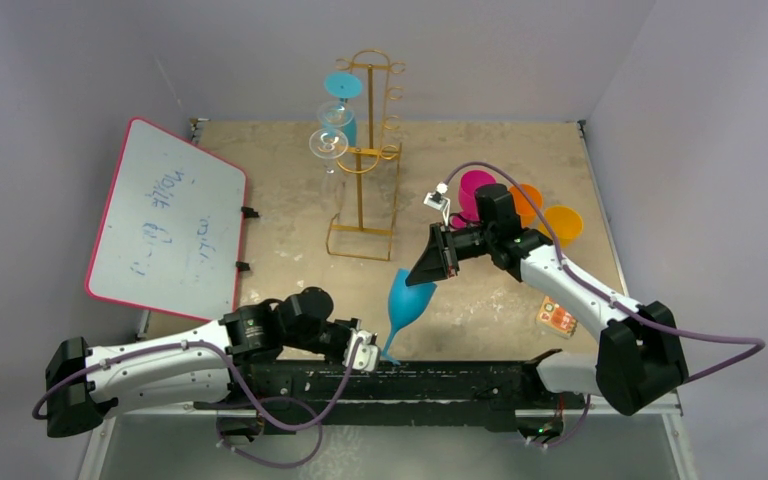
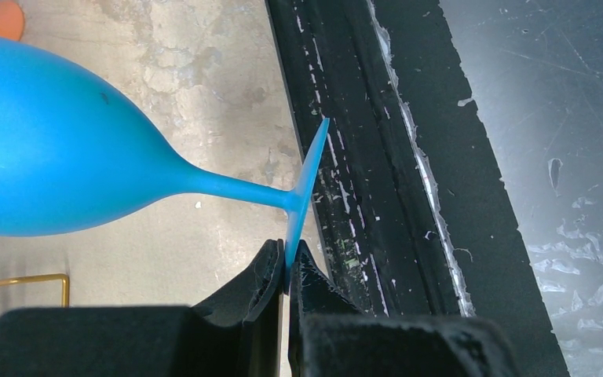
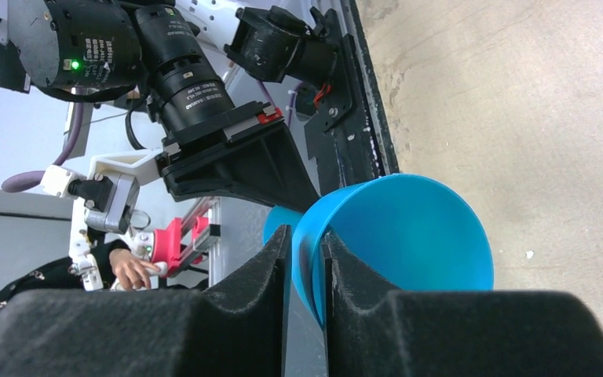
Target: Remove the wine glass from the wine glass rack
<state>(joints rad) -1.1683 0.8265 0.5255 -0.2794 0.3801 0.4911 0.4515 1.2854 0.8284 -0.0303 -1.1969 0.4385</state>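
Observation:
A blue wine glass hangs tilted over the near edge of the table, bowl up and foot down. My left gripper is shut on the rim of its foot, pinched between the black fingertips. My right gripper straddles the bowl's rim, one finger inside and one outside, still partly open around the wall. The gold wine glass rack stands at the back. On it hang another blue glass and two clear glasses.
A whiteboard with a pink edge lies at the left. A pink cup and two orange cups stand at the right behind my right arm. A small orange card lies near the right arm's base. The rack's wire base shows in the left wrist view.

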